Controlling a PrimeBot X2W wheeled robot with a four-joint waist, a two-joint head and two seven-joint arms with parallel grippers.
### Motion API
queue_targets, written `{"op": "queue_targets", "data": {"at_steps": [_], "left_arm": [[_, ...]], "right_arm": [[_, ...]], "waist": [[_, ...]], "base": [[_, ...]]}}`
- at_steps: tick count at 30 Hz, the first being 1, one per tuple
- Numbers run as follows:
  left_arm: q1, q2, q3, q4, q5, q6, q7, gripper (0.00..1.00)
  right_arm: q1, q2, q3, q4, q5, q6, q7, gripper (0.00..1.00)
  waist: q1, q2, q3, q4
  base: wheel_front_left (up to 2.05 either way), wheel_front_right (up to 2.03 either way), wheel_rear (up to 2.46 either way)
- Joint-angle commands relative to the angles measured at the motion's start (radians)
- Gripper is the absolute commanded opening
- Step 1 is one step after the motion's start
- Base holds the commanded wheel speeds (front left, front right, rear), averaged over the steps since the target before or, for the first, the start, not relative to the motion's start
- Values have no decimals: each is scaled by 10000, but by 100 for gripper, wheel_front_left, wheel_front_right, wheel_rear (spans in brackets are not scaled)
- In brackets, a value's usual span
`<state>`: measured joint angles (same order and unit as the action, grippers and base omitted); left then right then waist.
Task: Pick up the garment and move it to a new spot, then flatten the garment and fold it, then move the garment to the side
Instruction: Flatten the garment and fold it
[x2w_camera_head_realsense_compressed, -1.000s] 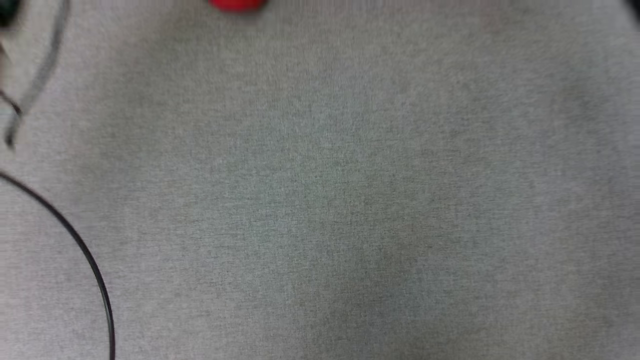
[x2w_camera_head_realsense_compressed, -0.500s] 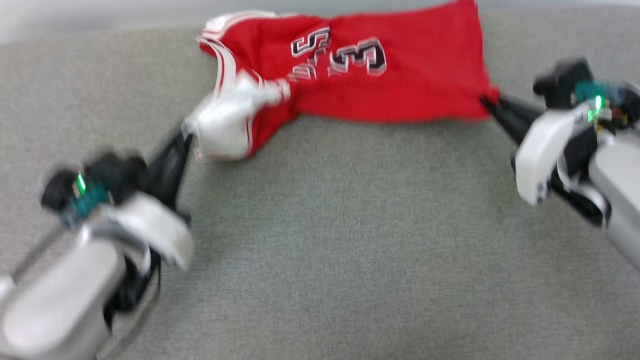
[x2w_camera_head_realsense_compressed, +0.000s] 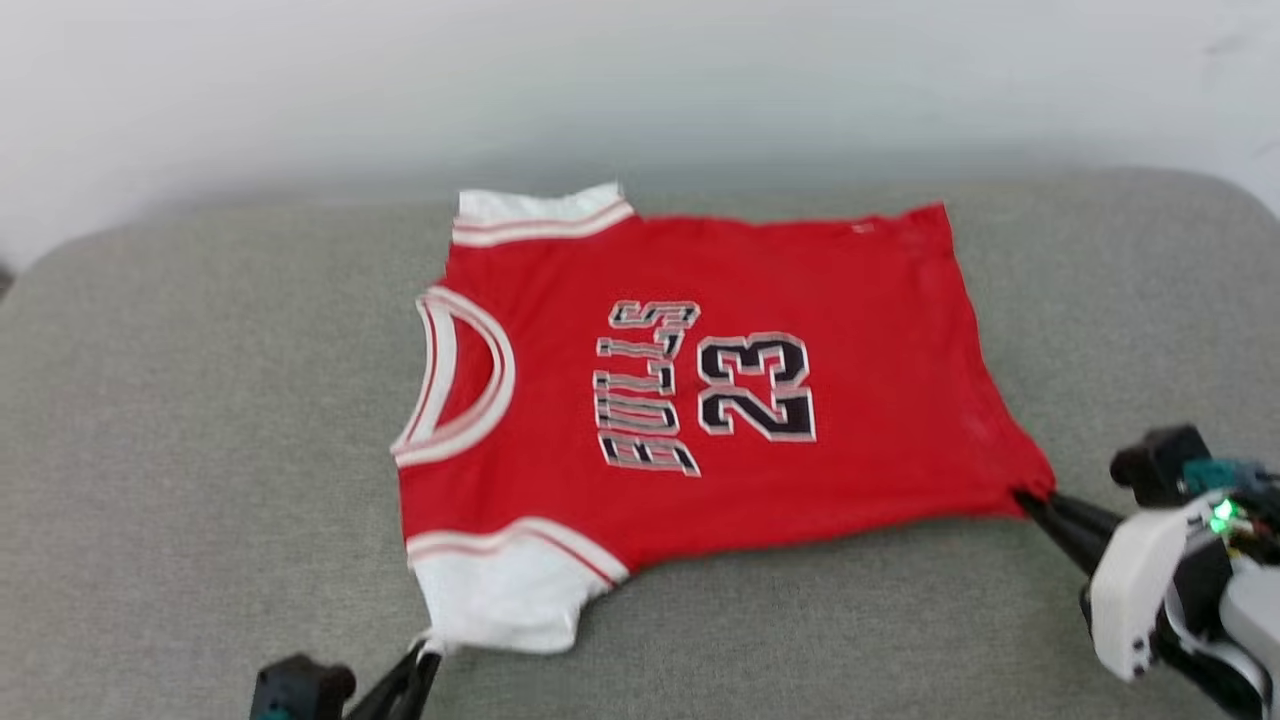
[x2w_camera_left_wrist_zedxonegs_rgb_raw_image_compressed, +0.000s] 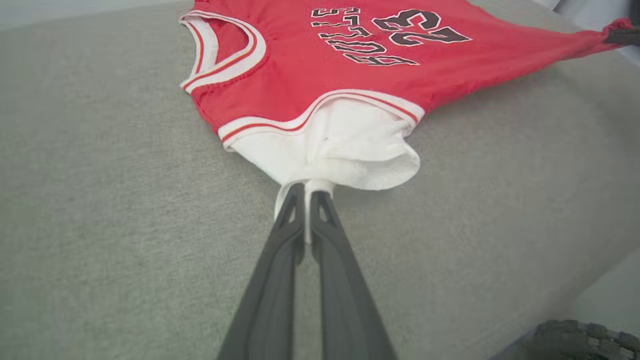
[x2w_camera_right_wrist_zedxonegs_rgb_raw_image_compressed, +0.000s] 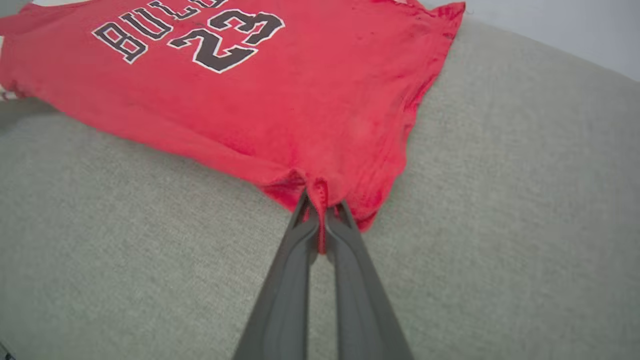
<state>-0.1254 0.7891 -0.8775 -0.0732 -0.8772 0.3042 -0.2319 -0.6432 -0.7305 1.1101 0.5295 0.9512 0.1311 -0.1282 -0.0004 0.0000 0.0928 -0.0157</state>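
Jersey (x2w_camera_head_realsense_compressed: 870, 330) is lying front side up, spread nearly flat on the grey worktop (x2w_camera_head_realsense_compressed: 200, 450), with the neck toward the robot's left and the hem toward its right. It's one short-sleeved basketball top in thin, slightly crinkly red cloth. The hem side looks a bit rumpled, the chest fairly smooth. There's ribbed white-and-red striped trim around the one U-shaped neck opening (x2w_camera_head_realsense_compressed: 455, 380) and around the two armholes, far one (x2w_camera_head_realsense_compressed: 540, 225) and near one (x2w_camera_head_realsense_compressed: 510, 540). At the near armhole a short white sleeve sticks out, bunched into a soft puffy fold. The print is blocky black with white edges: one word, BULLS (x2w_camera_head_realsense_compressed: 645, 385), and two digits, 23 (x2w_camera_head_realsense_compressed: 755, 385), reading sideways in the head view. The worktop is padded, covered in a coarse woven grey fabric, with rounded corners at the back and a plain pale wall (x2w_camera_head_realsense_compressed: 640, 80) behind it. Two pincers, each with two long, dark, matte, tapering fingers. The left pincer (x2w_camera_left_wrist_zedxonegs_rgb_raw_image_compressed: 306, 192) is clamped tight on a pinch of that white fabric at the end of the near sleeve. The right pincer (x2w_camera_right_wrist_zedxonegs_rgb_raw_image_compressed: 320, 200) is clamped tight on the near hem corner, with red cloth gathered into little pleats between its tips. The near edge runs taut between the two grips, and in the right wrist view it looks a touch lifted, with shadow under it. One small green light (x2w_camera_head_realsense_compressed: 1222, 517) glows on the right wrist.
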Motion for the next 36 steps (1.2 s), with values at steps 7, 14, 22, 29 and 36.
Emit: {"op": "queue_targets", "data": {"at_steps": [7, 14, 22, 29, 36], "left_arm": [[1937, 46, 50, -547, -841, 552, -184, 0], [2879, -95, 136, -550, -1182, 645, -268, 0], [2096, -239, 415, -391, -549, 561, -305, 0], [188, -329, 655, -21, 341, 218, -157, 0], [-1506, -279, 893, 487, 743, -271, 244, 0]], "right_arm": [[1972, -571, -113, -581, 117, -7, 45, 0], [3471, -1056, -517, -1251, 341, -7, 316, 0], [3742, -947, -1507, -1796, -2, -5, 798, 0], [3376, -910, -2642, -2310, -302, -7, 1180, 0], [3003, -809, -3470, -2725, -628, -5, 1640, 0]], "waist": [[4, 0, -782, 22], [4, 0, -950, 153], [4, 0, -597, 148], [4, 0, 81, 72], [4, 0, 834, -110]], "base": [[0, 0, 0], [0, 0, 0], [0, 0, 0], [0, 0, 0], [0, 0, 0]]}}
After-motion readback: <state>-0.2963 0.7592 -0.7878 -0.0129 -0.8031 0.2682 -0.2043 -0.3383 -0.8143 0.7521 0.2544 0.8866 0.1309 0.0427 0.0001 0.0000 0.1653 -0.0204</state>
